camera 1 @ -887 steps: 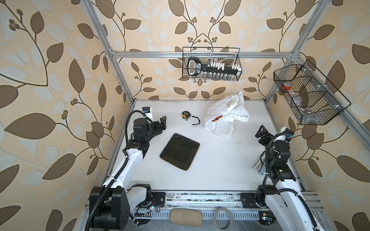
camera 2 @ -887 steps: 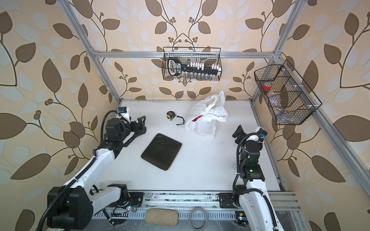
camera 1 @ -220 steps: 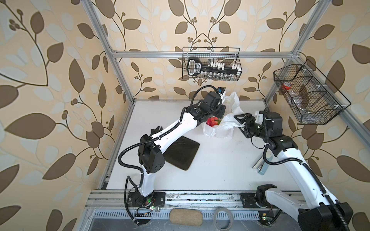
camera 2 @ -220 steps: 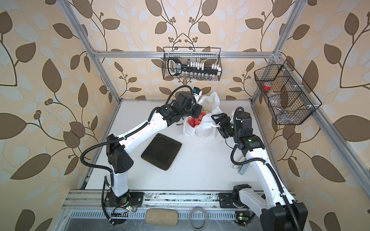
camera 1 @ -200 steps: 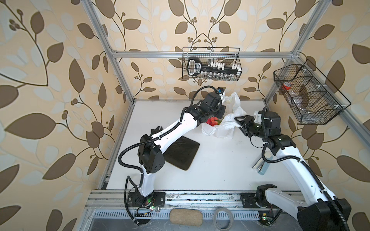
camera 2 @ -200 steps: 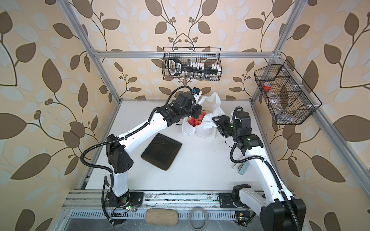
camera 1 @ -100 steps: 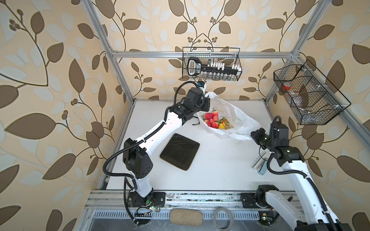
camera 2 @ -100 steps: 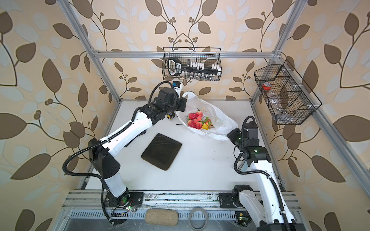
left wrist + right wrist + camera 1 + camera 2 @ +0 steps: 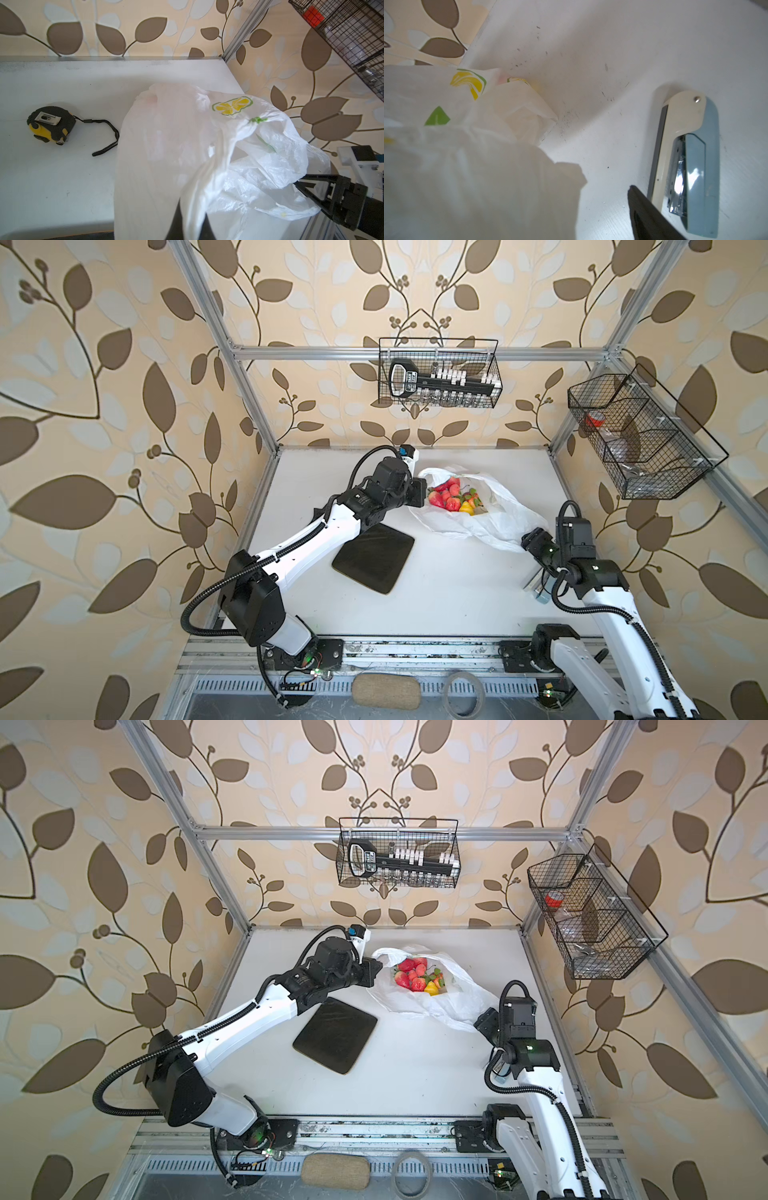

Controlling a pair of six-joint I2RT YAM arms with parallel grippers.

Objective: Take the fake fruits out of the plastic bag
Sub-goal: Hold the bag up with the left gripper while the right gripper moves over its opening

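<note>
Left wrist view: plastic bag (image 9: 176, 135), seemingly limp, light, slippery, best held at rim where left pincer (image 9: 192, 209) clenches it; right pincer (image 9: 530, 540) state untellable.

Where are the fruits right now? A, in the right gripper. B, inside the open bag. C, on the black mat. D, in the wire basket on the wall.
B: the red and yellow fruits lie in a pile inside the open mouth of the bag, as both top views show.

Left tool (image 9: 191, 216) clamped (right tool (image 9: 533, 540) agape)
</note>
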